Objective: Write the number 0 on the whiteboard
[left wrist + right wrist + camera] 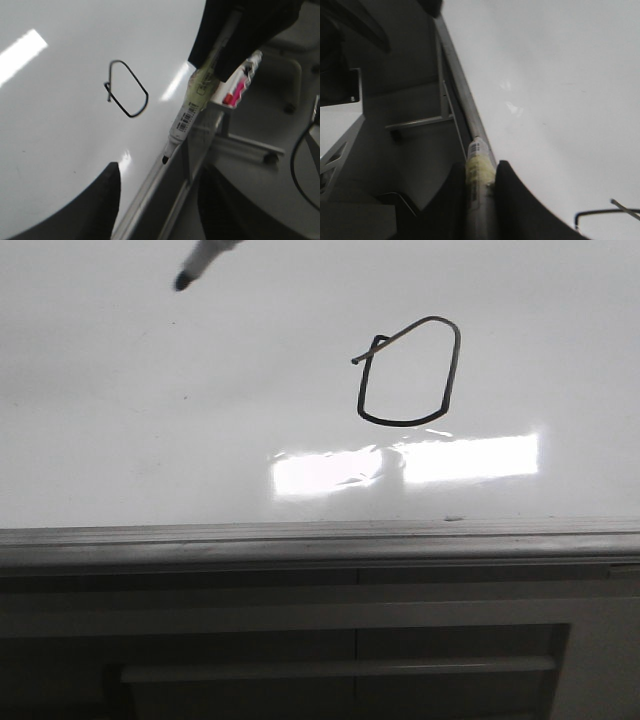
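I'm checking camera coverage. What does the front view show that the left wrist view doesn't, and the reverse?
Front view only: a straight-on look at the dark panel with its bar handle below the board.

Left wrist view only: the marker's labelled barrel, the right pincer clamped on it, and the open, empty left pincer.

Both: the number 0 drawn on the whiteboard, and the marker with its black tip lifted off the surface, away from the loop.
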Robot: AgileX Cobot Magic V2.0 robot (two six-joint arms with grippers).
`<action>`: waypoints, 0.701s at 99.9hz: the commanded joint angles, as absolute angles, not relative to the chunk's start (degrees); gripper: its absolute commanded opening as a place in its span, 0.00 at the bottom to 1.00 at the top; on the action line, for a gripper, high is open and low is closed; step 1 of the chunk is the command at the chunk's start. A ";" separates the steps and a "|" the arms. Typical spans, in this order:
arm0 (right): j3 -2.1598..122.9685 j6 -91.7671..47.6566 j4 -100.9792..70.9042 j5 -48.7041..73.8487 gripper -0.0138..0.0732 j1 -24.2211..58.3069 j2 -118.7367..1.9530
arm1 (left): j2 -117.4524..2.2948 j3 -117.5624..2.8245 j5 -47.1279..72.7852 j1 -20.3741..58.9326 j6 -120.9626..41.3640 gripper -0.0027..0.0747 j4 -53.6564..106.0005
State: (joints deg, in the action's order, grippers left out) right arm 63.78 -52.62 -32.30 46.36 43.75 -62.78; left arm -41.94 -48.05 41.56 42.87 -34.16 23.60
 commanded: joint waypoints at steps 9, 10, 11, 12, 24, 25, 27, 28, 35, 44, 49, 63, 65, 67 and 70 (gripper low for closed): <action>65.56 -54.18 -33.90 40.46 0.09 50.11 -63.17 | -47.59 -53.82 48.20 42.77 -38.07 0.47 26.22; 65.56 -54.18 -33.90 40.28 0.09 50.45 -63.17 | -47.75 -53.82 48.21 42.77 -38.08 0.47 26.38; 65.56 -54.18 -33.90 40.12 0.09 50.61 -63.17 | -48.07 -53.95 48.51 42.77 -38.28 0.47 26.53; 65.56 -54.18 -33.90 40.02 0.09 50.91 -63.17 | -48.21 -54.13 48.62 42.77 -38.36 0.47 26.86; 65.56 -54.18 -33.90 39.29 0.09 52.02 -63.17 | -49.59 -54.68 48.74 42.77 -40.38 0.47 30.81; 65.56 -54.18 -33.90 39.29 0.09 52.02 -63.17 | -49.78 -54.68 48.92 42.77 -40.85 0.47 31.19; 65.56 -54.18 -33.90 39.18 0.09 52.02 -63.17 | -50.09 -54.68 49.02 42.77 -41.44 0.47 31.69; 65.56 -54.18 -33.90 39.20 0.09 52.02 -63.17 | -50.12 -54.68 49.04 42.77 -41.66 0.47 31.81; 65.56 -54.18 -34.37 39.20 0.09 52.02 -63.17 | -50.99 -54.68 49.14 42.77 -41.83 0.47 32.26; 65.56 -54.18 -36.04 39.20 0.09 52.02 -63.17 | -52.31 -54.68 49.17 42.77 -41.83 0.47 32.26; 65.56 -54.18 -36.68 39.20 0.09 52.02 -63.17 | -52.81 -54.68 49.17 42.77 -41.83 0.47 32.26; 65.56 -54.56 -37.14 39.82 0.09 52.02 -63.17 | -54.27 -54.68 48.71 42.77 -42.65 0.47 32.03; 65.56 -54.56 -37.14 39.82 0.09 52.02 -63.17 | -54.28 -54.68 48.43 42.77 -42.65 0.47 32.03; 65.56 -54.56 -37.14 39.93 0.09 52.02 -63.17 | -54.50 -54.68 48.24 42.77 -42.65 0.47 31.92; 65.56 -54.56 -37.14 40.04 0.09 52.02 -63.17 | -54.64 -54.68 47.89 42.77 -42.65 0.47 31.76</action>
